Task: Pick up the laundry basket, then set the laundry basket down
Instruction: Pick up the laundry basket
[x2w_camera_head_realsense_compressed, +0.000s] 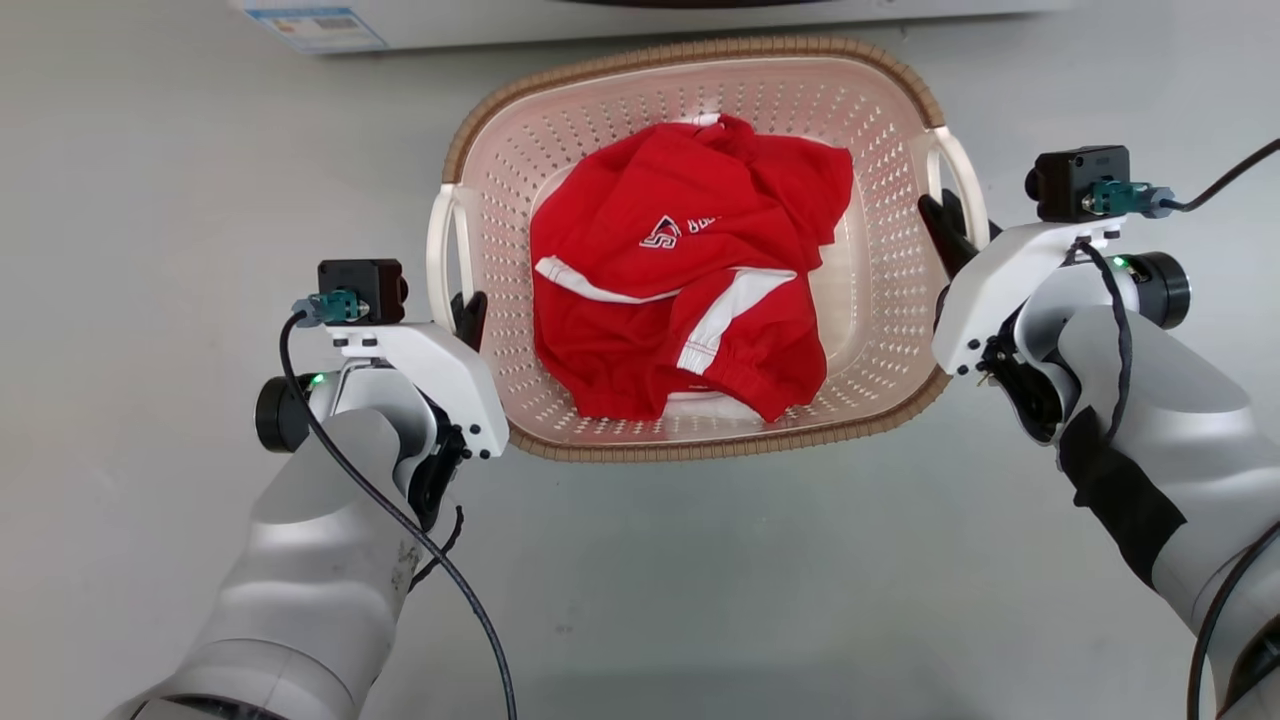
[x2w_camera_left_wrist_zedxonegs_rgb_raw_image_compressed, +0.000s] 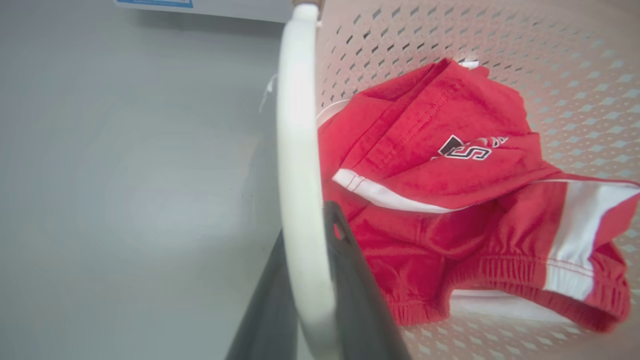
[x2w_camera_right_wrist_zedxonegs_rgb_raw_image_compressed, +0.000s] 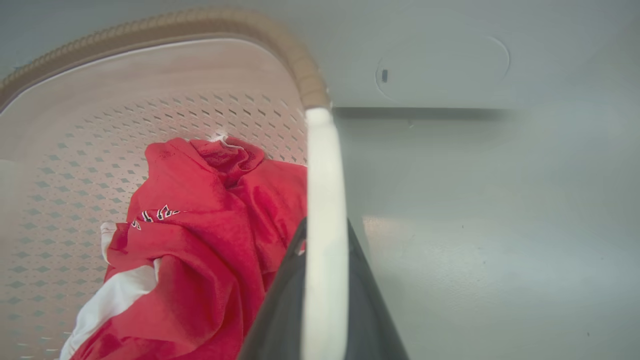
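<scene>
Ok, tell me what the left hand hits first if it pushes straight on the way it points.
The white handle of the basket: the left hand's fingers sit either side of it, so it would press deeper at once. Beyond, probably the floor, though depth is unclear.

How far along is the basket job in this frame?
Done: both grasps look made; the left claw and right claw each close around a white side handle of the laundry basket. In hand: the lift, though I cannot tell whether the basket has left the floor. Left: setting it down, with the red garment inside.
</scene>
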